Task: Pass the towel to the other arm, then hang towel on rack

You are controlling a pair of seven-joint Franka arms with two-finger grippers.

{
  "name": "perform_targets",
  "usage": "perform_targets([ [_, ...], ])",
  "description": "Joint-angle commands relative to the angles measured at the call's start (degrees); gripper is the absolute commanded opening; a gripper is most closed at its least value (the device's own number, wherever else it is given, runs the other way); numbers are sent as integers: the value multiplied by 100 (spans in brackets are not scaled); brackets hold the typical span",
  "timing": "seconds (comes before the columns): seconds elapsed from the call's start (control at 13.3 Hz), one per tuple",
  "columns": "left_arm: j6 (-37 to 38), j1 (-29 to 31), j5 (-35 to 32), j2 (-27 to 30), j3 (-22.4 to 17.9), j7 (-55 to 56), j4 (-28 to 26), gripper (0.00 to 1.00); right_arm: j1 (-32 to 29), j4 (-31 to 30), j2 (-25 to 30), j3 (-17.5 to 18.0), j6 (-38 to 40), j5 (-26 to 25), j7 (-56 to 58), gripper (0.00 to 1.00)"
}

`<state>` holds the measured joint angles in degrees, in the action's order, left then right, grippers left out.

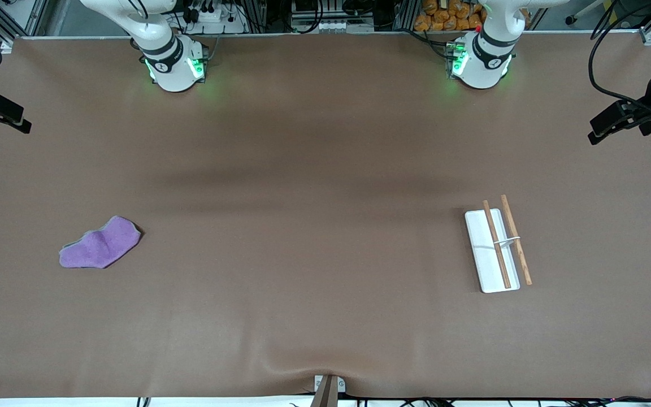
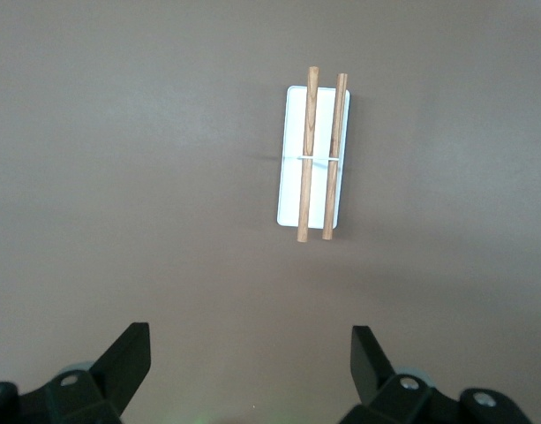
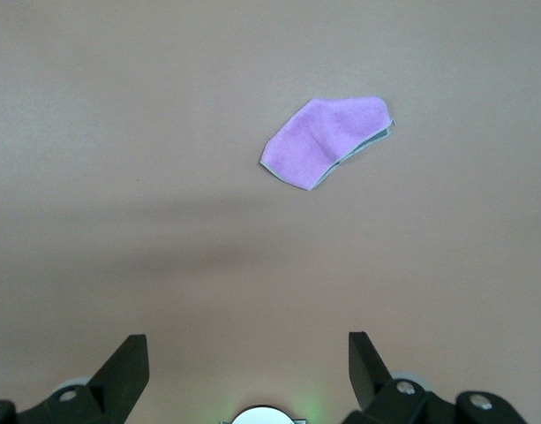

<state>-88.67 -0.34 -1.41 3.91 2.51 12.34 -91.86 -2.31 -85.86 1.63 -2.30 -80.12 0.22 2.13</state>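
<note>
From the front, the towel [image 1: 100, 244] is lying crumpled on the surface [image 1: 314, 226], well apart from the rack [image 1: 497, 249], toward the right arm's end. In the left wrist view, the left gripper [image 2: 251, 358] is hanging over the rack [image 2: 312, 159], fingers spread and empty. In the right wrist view, the right gripper [image 3: 247, 358] is hanging over the surface near the towel [image 3: 327, 140], fingers wide and empty. The towel looks light, soft and floppy; pinching a raised fold or corner is probably best.
</note>
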Motion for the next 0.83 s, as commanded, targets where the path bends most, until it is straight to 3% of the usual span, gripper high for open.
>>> perform_targets([
  [0.0,61,16,44,-83,13,-65,151,100,-41,-10,75,37,-12,-84,51,100],
  [0.75,61,33,71,-233,13,-83,265,100,-67,-19,-13,28,-197,-101,121,100],
])
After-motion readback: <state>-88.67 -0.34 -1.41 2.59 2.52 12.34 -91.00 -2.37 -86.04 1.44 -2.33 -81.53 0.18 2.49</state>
